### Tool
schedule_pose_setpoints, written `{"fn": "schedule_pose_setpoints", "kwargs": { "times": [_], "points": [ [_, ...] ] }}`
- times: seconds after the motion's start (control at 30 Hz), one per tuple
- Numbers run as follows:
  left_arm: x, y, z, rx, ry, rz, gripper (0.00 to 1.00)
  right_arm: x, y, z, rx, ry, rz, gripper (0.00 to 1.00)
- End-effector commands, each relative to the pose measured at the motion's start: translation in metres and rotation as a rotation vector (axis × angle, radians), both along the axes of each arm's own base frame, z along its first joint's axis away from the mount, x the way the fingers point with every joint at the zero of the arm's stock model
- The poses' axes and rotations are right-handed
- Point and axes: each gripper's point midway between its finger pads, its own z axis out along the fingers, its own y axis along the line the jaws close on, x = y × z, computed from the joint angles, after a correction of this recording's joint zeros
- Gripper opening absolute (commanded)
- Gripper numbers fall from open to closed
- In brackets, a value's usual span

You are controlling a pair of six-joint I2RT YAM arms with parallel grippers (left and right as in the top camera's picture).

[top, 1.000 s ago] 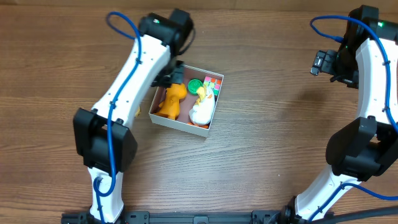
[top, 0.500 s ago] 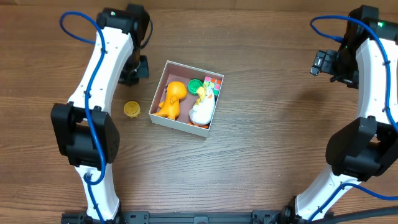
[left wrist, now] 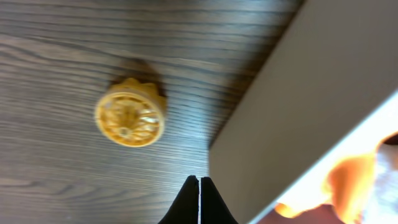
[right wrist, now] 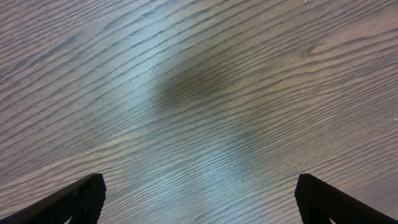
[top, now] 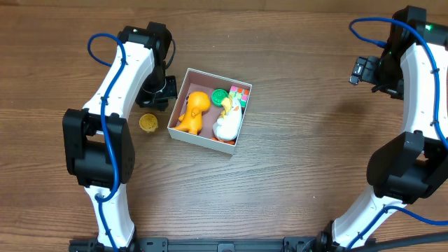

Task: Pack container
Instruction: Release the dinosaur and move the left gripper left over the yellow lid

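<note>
Two toys, one orange [top: 194, 112] and one white [top: 227, 124], fill most of the container [top: 203, 144], which sits left of the table's [top: 294, 175] centre. The left gripper [left wrist: 199, 183], fingers pressed together on nothing, hangs just beside the box's left wall. A yellow round piece [top: 147, 122] lies near that corner. The right gripper [right wrist: 199, 190], jaws wide apart, hovers far right, with a wide stretch of wood between it and the box.

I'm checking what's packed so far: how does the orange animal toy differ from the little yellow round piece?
Place: the orange animal toy lies inside the container; the yellow round piece sits outside on the table, apart from its wall. Size: the orange toy is clearly larger than the yellow piece. Shape: orange toy a figure, yellow piece a scalloped disc. Both are warm-coloured.
</note>
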Motion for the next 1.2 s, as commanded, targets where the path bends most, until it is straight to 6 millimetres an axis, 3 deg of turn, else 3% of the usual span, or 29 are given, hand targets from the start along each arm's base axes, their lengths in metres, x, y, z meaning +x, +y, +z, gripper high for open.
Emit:
{"fn": "schedule_pose_setpoints", "kwargs": {
  "times": [0.0, 0.3, 0.57, 1.0, 1.17],
  "points": [
    [-0.007, -0.022, -0.002, -0.075, 0.023, -0.044, 0.04, 0.001, 0.001, -0.001, 0.001, -0.001, 0.001, 1.0],
    [-0.016, -0.05, -0.002, -0.076, 0.029, -0.121, 0.05, 0.001, 0.001, -0.001, 0.001, -0.001, 0.001, 1.0],
    [-0.021, -0.061, -0.002, -0.081, 0.034, -0.132, 0.05, 0.001, 0.001, -0.001, 0.001, -0.001, 0.001, 1.0],
    [-0.012, -0.046, -0.002, -0.03, 0.006, -0.115, 0.05, 0.001, 0.001, -0.001, 0.001, -0.001, 0.0, 1.0],
    [0.002, -0.029, 0.012, 0.005, -0.035, -0.088, 0.05, 0.001, 0.001, -0.001, 0.001, -0.001, 0.001, 1.0]
  ]
}}
